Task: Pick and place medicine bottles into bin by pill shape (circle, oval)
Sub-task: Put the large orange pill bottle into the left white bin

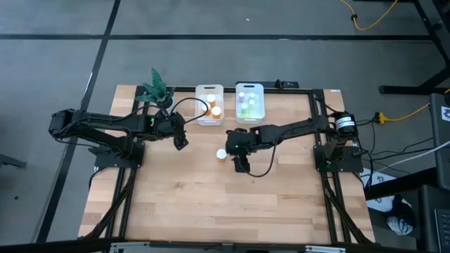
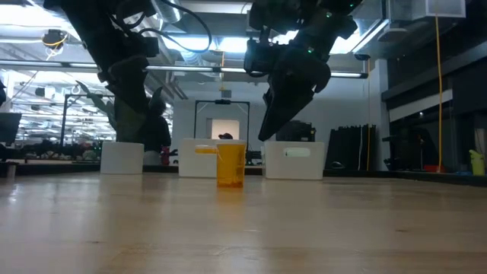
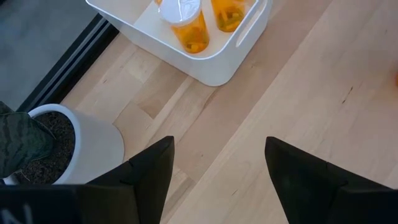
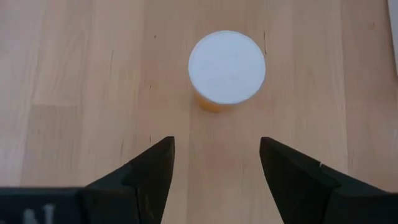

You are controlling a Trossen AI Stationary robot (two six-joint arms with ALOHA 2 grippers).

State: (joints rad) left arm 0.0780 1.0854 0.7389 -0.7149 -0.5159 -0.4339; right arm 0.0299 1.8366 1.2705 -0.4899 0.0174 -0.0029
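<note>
One orange bottle with a white cap (image 1: 221, 154) stands upright on the table; it also shows in the low view (image 2: 230, 164) and the right wrist view (image 4: 226, 70). My right gripper (image 1: 242, 166) is open and empty, above the table just right of and nearer than this bottle. My left gripper (image 1: 181, 143) is open and empty, above the table near the left white bin (image 1: 209, 104), which holds orange bottles (image 3: 186, 23). The right white bin (image 1: 249, 101) holds small pale bottles.
A small potted green plant (image 1: 157, 91) stands at the far left of the table, its white pot (image 3: 81, 146) close to my left gripper. The two bins stand side by side at the far edge. Bare wood fills the near half of the table.
</note>
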